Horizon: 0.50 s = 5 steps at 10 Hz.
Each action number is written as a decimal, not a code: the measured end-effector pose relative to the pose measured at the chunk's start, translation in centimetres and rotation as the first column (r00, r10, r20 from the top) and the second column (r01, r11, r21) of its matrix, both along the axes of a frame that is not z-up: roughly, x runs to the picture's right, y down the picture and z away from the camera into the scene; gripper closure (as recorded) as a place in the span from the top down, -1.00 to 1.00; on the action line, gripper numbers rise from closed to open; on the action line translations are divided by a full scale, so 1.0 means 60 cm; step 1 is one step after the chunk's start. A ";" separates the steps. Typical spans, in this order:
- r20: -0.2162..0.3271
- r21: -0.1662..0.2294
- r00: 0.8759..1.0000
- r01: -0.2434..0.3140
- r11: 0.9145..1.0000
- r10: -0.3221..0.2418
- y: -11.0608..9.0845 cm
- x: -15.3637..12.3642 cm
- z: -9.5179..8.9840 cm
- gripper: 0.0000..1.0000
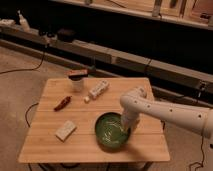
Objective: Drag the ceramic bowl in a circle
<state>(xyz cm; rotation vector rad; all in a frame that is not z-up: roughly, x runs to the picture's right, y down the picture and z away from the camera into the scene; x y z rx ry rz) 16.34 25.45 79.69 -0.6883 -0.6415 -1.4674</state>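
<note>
Camera view from above onto a pale wooden table (47,145) made of planks, set on a beige floor (17,97). Near the front edge, a little right of middle: green bowl (106,135), round, glossy, upright, paler inside, largest of the things on the top. Coming in from the right: white arm (170,114), bent at an elbow over the table's right part, then turned downward to the bowl. At the arm's end, gripper (125,128), low at the bowl's right side, at or just within the rim. Whether pressed against the wall or merely beside it, not to be made out. It stands shut; whether it has hold of anything thin, likewise impossible to say.

Elsewhere on the top: white cup (77,82) with a black and orange-red thing on top, upright, near the back edge, left of middle. Just right of it, white bottle (98,89), lying on its side and slanted. Close by the bottle's nearer end, small white bit (87,99). Further left, reddish-brown thing (62,103), lying flat, kind unclear. Toward the front left, pale flat block (65,130), near the bowl yet apart from it. Cup, bottle, bit and reddish thing all well apart from the bowl, in the back half of the table.

Behind the table: long low ledge (85,49) running across the scene, dark space above it.
</note>
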 end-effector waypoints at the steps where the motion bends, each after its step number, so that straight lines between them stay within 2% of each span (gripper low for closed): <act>1: -0.033 -0.025 0.999 0.005 1.000 -0.006 0.021 0.039 -0.018 -1.00; 3: -0.112 -0.060 0.994 -0.002 0.998 -0.005 0.049 0.118 -0.045 -1.00; 4: -0.172 -0.061 0.985 -0.019 0.998 0.008 0.051 0.171 -0.058 -1.00; 5: -0.246 -0.037 0.969 -0.046 0.998 0.036 0.036 0.231 -0.074 -1.00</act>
